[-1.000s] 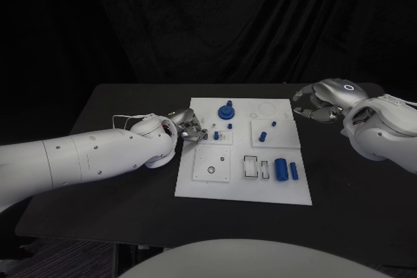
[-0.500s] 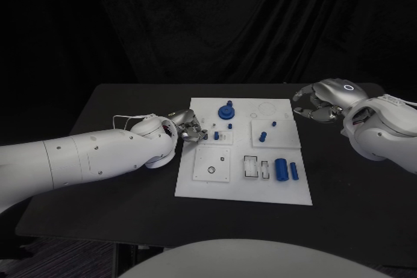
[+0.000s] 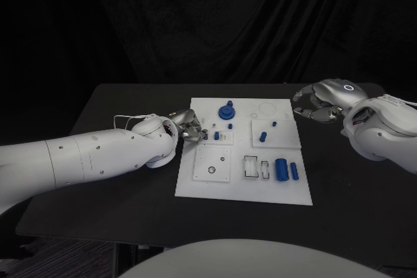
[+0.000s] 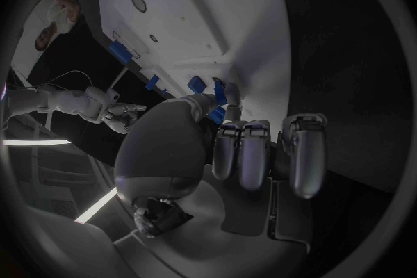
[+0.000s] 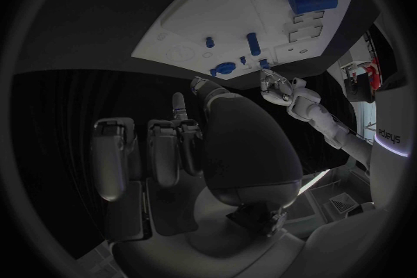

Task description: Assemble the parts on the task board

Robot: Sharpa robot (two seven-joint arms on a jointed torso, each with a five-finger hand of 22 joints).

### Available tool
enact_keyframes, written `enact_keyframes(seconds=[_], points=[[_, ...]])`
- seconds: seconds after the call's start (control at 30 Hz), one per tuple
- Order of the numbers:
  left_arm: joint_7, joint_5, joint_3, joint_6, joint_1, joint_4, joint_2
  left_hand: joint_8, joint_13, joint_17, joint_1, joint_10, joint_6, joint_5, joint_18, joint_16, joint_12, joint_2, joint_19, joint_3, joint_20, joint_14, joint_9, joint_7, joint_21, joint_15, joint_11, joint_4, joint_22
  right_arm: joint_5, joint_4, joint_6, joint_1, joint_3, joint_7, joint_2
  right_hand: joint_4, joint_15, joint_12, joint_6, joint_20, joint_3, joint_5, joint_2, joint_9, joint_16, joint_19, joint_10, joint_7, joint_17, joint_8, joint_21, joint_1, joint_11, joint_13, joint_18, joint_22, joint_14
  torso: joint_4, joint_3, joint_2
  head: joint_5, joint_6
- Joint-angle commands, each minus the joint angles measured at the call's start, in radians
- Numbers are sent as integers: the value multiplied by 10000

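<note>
The left hand (image 3: 190, 128) pinches a small blue part (image 3: 202, 135) at the task board (image 3: 245, 187), the right hand (image 3: 316, 107) hovers curled and empty, and several parts (image 3: 281, 169) lie loose.

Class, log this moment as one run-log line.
left hand: pinching small blue part at white task board left edge | right hand: off board's right, fingers curled, holds nothing
</note>
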Motion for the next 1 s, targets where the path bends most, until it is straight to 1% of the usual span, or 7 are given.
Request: enact_keyframes(seconds=[0.03, 0.27, 0.7, 0.83, 0.87, 0.9, 1.0], points=[[131, -16, -13, 155, -56, 1, 40, 37, 2610, 2635, -66, 1048, 5, 33, 32, 26, 34, 67, 661, 58, -31, 1039, 9, -85, -45, -58, -53, 5, 2301, -27, -4, 38, -5, 8, -191, -5, 13, -65, -43, 66, -92, 59, -14, 103, -10, 29, 900, 394, -19, 2635, -65, -32, -25, -76, 1900, -9, 2538, 1037, 7, 4, 2, -10, -2], [105, -16, -13, 305, -73, -10, 93, 39, 2610, 2635, -75, 1048, 1, 37, 35, 26, 34, 78, 657, 59, -32, 1039, 14, -85, -55, -58, -53, 2, 2297, -27, -9, 49, -5, 8, -196, 7, 13, -65, -43, 66, -92, 59, -14, 103, -10, 29, 900, 394, -19, 2635, -65, -32, -25, -76, 1900, -9, 2538, 1037, -5, 1, 5, 15, -2], [55, -16, -13, 430, -117, -6, 108, 51, 2610, 2635, -124, 1048, -3, -4, 37, 26, 34, 82, 653, 29, -33, 1039, 35, -81, -69, -58, -50, -7, 2293, -27, -16, 73, -6, 8, -217, -3, 13, -65, -43, 66, -92, 59, -14, 103, -10, 29, 900, 394, -19, 2635, -65, -32, -25, -76, 1900, -9, 2538, 1037, 6, 0, 2, -2, -2], [92, -16, -13, 417, -123, -7, 112, 96, 2610, 2635, -510, 1048, 28, -368, 37, 26, 34, 165, 652, -310, -30, 1039, 101, -67, -84, -49, -38, 125, 2290, -27, -20, 96, -6, 8, -229, 2, 13, -65, -43, 66, -92, 59, -14, 103, -10, 29, 900, 394, -19, 2635, -65, -32, -25, -76, 1900, -9, 2538, 1037, -2, -2, -3, 12, -2], [105, -16, -13, 404, -124, -7, 111, 100, 2610, 2635, -703, 1048, 35, -830, 38, 26, 34, 239, 651, -520, -24, 1039, 111, -67, -94, -42, -36, 239, 2288, -27, -22, 102, -6, 8, -231, 4, 13, -65, -43, 66, -92, 59, -14, 103, -10, 29, 900, 394, -19, 2635, -65, -32, -25, -76, 1900, -9, 2538, 1037, -3, -2, -5, 14, -2], [116, -16, -13, 392, -124, -9, 110, 98, 2610, 2635, -836, 1048, 41, -1096, 38, 26, 34, 282, 652, -671, -22, 1039, 112, -61, -96, -39, -29, 318, 2289, -27, -24, 105, -6, 8, -233, 5, 12, -65, -44, 67, -92, 60, -14, 103, -11, 29, 899, 394, -18, 2635, -66, -33, -25, -76, 1898, -9, 2538, 1037, -3, -2, -6, 20, -2], [172, -16, -13, 321, -127, -16, 104, 80, 2610, 2635, -1310, 1048, 58, -1524, 37, 26, 34, 420, 657, -1192, -10, 1039, 99, -35, -95, -24, -9, 413, 2292, -27, -31, 113, -6, 8, -236, 9, -1, -63, -56, 81, -91, 75, -15, 99, -22, 29, 893, 383, -12, 2635, -79, -43, -32, -72, 1882, -6, 2534, 1037, -1, 0, -2, 19, -2]])
